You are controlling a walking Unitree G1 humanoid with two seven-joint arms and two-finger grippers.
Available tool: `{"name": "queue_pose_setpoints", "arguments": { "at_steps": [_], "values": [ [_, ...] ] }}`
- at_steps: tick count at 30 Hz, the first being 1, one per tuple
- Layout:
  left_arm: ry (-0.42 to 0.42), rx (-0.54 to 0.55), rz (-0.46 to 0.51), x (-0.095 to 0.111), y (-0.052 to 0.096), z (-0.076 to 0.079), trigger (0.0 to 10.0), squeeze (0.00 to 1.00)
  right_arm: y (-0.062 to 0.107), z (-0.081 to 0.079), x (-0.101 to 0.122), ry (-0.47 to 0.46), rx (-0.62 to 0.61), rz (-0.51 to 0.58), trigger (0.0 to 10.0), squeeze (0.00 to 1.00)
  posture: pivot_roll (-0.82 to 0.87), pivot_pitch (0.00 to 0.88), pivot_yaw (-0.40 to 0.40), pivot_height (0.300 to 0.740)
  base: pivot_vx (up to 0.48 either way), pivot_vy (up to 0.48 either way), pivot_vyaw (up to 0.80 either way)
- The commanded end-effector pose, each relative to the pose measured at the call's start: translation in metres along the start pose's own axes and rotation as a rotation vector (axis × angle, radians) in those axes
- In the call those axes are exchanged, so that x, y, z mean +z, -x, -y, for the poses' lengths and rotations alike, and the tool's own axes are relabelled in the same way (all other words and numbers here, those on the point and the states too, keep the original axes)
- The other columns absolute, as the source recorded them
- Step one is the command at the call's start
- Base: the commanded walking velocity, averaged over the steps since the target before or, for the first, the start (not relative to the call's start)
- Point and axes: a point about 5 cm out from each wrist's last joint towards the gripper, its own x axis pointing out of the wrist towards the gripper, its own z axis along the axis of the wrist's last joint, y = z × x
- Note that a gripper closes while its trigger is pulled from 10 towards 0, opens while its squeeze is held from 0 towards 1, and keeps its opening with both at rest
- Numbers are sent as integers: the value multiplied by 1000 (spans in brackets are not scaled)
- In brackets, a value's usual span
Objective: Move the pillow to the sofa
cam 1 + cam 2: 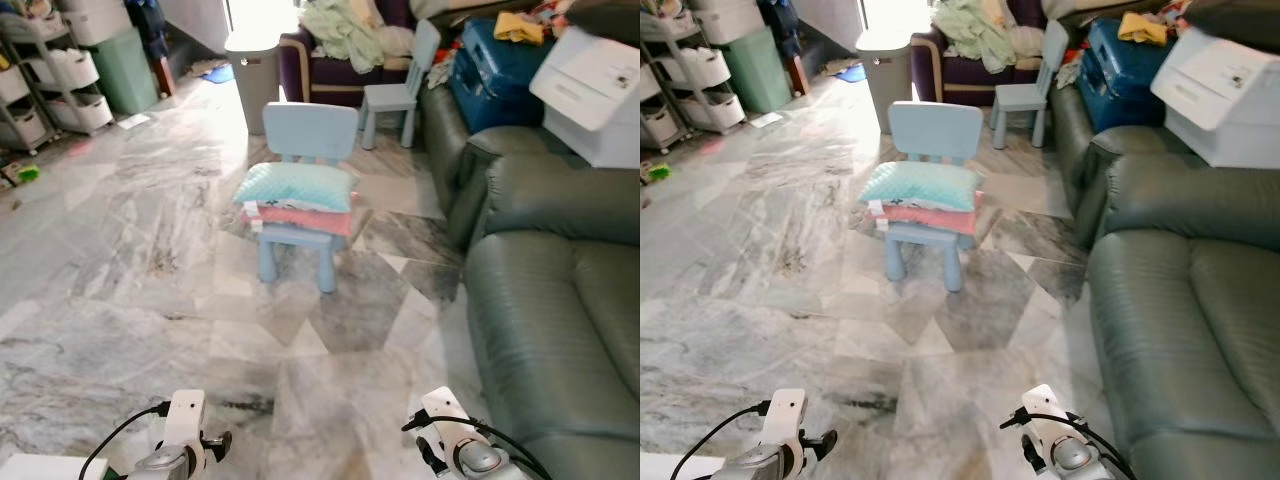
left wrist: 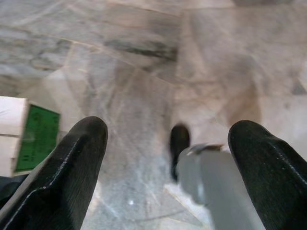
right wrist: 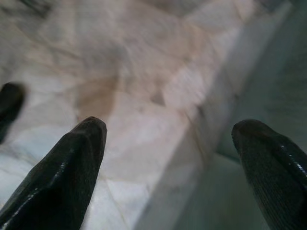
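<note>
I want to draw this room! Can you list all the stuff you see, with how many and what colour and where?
pillows: two, teal on pink, stacked on the near chair
child chairs: two, light blue, on the marble floor
sofa: one, grey-green, robot's right
storage box: one, white, on the sofa
suitcase: one, blue, behind it
bin: one, grey, far back
armchair: one, purple, piled with clothes
drawer shelves: white, far left
left claw: open, low over the floor
right claw: open, beside the sofa

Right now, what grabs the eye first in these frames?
The small blue chair mid-floor, with a teal pillow stacked on a pink one on its seat. The grey-green sofa runs along the robot's right. Both grippers, left and right, hang low over the marble floor, open and empty.
</note>
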Motion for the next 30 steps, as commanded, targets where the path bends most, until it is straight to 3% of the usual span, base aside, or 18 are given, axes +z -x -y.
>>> {"name": "queue_pose_setpoints", "arguments": {
  "at_steps": [1,30],
  "values": [
    [0,34,-2,1,2,-11,10000,0,-2,-6,11,6,17,29,10000,0,76,0,41,740,319,360,0],
    [-2,38,-7,0,2,-13,10000,0,-2,-6,13,7,18,31,10000,0,78,4,44,740,318,360,0]
  ]
}}
